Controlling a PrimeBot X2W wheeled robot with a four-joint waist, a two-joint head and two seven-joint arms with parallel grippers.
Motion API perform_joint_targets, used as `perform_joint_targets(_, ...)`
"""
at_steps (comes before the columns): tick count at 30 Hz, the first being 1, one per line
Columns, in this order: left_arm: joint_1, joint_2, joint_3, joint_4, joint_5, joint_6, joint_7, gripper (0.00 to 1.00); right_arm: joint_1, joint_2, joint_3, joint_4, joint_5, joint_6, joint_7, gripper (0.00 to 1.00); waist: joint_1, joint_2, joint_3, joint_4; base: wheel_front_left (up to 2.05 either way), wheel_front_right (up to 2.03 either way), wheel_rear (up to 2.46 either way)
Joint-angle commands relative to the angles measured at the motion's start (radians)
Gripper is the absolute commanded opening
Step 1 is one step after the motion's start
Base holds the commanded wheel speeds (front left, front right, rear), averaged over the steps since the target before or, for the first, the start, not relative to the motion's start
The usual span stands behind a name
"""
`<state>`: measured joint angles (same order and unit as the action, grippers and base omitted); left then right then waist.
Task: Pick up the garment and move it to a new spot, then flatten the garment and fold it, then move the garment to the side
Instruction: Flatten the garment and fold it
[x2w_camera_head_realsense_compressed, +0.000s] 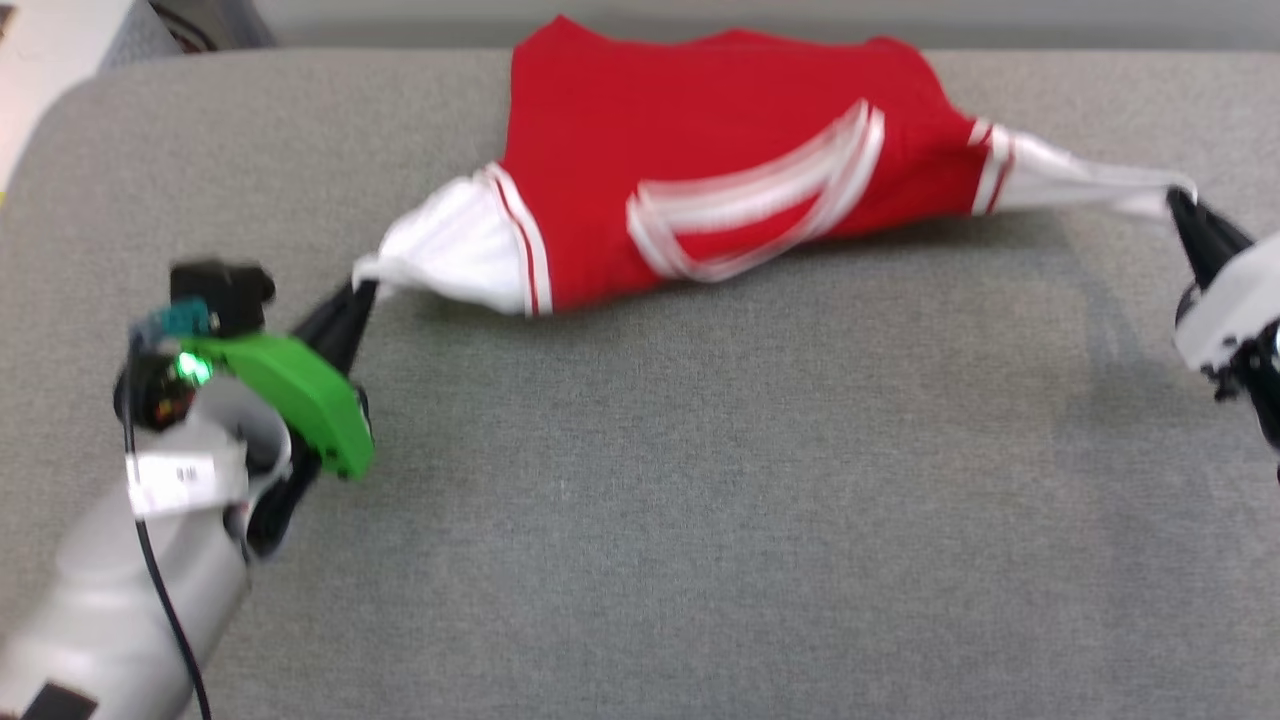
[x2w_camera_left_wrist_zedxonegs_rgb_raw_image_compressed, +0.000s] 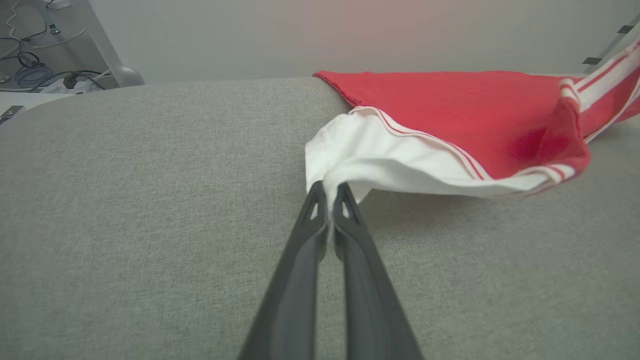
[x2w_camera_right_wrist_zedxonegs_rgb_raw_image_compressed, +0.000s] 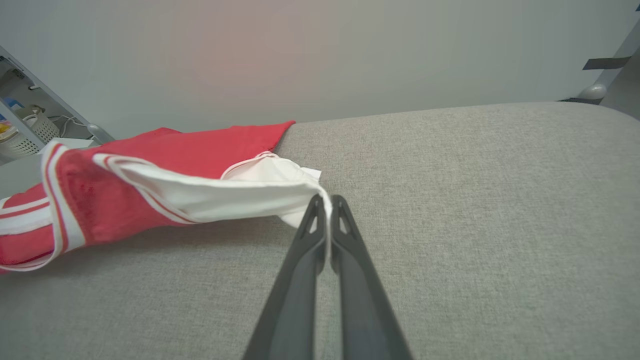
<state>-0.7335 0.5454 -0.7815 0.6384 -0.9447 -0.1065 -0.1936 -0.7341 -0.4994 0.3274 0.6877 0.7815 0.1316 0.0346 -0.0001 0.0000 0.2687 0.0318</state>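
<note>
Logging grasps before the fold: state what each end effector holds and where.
The garment: left end effector pinches one white sleeve's edge, right end effector the other sleeve's.

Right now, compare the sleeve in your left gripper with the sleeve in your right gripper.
The left-held sleeve is bunched and puffy; the right-held sleeve is pulled into a long thin strip. The left-held sleeve sits lower in the head view; the right-held sleeve sits higher. Both are white with red-and-white trim, each pinched at its end by a shut gripper: left gripper and right gripper.

Red garment stretched by sleeves
</note>
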Motion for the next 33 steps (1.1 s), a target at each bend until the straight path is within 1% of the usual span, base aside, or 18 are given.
perform_joint_targets(1, 0.052, 0.020, -0.005, -0.021, -0.019, 0.013, 0.008, 0.00, 0.043, -0.020, 0.003, -0.017, 0.025, -0.001, 0.011, 0.00, 0.0001, 0.0000, -0.075, 0.004, 0.00, 0.00, 0.00)
perform_joint_targets(9, 0.243, 0.081, -0.024, -0.163, -0.069, 0.076, 0.062, 0.00, 0.227, -0.072, 0.030, -0.080, 0.097, -0.001, 0.084, 0.00, 0.0001, 0.0000, -0.162, 0.008, 0.00, 0.00, 0.00)
perform_joint_targets(14, 0.350, 0.122, -0.034, -0.259, -0.102, 0.124, 0.094, 0.00, 0.332, -0.108, 0.033, -0.126, 0.133, -0.001, 0.145, 0.00, 0.0001, 0.0000, -0.213, 0.010, 0.00, 0.00, 0.00)
perform_joint_targets(22, 0.498, 0.196, -0.047, -0.406, -0.159, 0.186, 0.150, 0.00, 0.494, -0.145, -0.001, -0.193, 0.192, -0.001, 0.307, 0.00, 0.0001, 0.0000, -0.284, 0.011, 0.00, 0.00, 0.00)
perform_joint_targets(26, 0.567, 0.236, -0.059, -0.484, -0.192, 0.211, 0.189, 0.00, 0.586, -0.160, -0.031, -0.234, 0.213, -0.001, 0.418, 0.00, 0.0001, 0.0000, -0.301, 0.011, 0.00, 0.00, 0.00)
perform_joint_targets(30, 0.609, 0.262, -0.082, -0.549, -0.207, 0.228, 0.232, 0.00, 0.659, -0.167, -0.074, -0.274, 0.218, -0.001, 0.513, 0.00, 0.0001, 0.0000, -0.307, 0.013, 0.00, 0.00, 0.00)
perform_joint_targets(33, 0.616, 0.268, -0.088, -0.588, -0.208, 0.241, 0.245, 0.00, 0.701, -0.163, -0.116, -0.316, 0.199, -0.001, 0.558, 0.00, 0.0001, 0.0000, -0.302, 0.015, 0.00, 0.00, 0.00)
